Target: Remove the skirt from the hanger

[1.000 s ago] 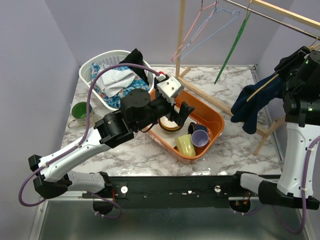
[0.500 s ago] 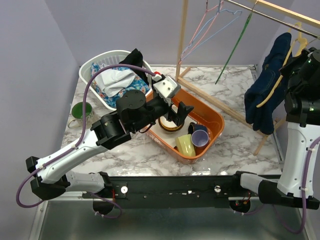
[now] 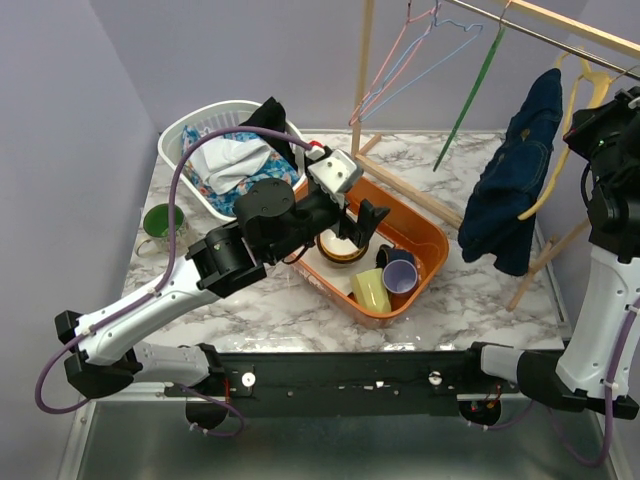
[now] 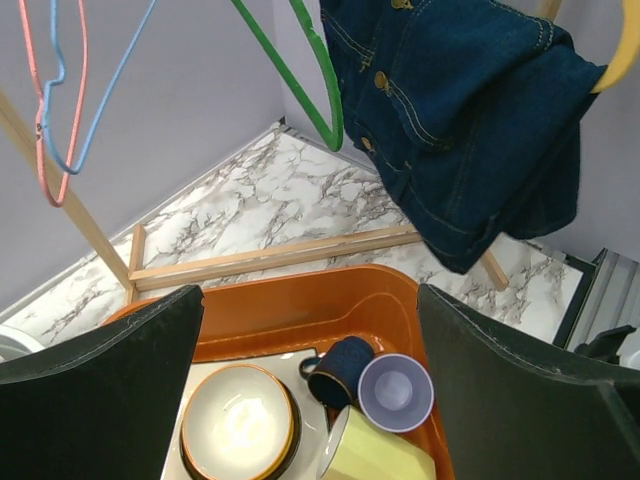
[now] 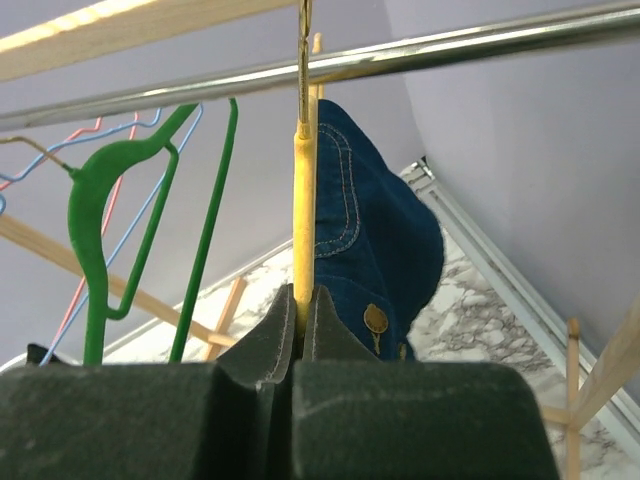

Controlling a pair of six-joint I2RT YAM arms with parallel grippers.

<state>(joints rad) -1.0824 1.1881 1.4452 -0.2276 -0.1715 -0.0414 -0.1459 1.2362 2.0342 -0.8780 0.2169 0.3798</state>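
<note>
Two grippers are in view, and only the right gripper (image 5: 303,303) is on the task's things: its fingers are pressed together on the neck of the yellow hanger (image 5: 303,195), just under the metal rail (image 5: 450,48) where the hanger's hook hangs. The dark blue denim skirt (image 3: 510,180) is draped over that hanger, and in the top view it hangs below and to the left of the right gripper, above the right side of the marble table (image 3: 250,300) without touching it. In the right wrist view the skirt sits just beyond the pinching fingers, behind the hanger's neck, with a button showing close to the fingertips. A green hanger (image 5: 100,195) hangs on the same rail to the left. The left gripper (image 4: 310,300) is well apart from the skirt, its fingers spread wide and holding nothing, poised over the orange tub (image 3: 432,238). In its wrist view the skirt hangs at the upper right, beyond the tub's far rim. Inside the tub lie a bowl (image 4: 235,420), a dark blue mug (image 4: 335,365), a purple cup (image 4: 395,385) and a yellow cup (image 3: 370,290). A white laundry basket (image 3: 188,135) of clothes stands at the far left.
</note>
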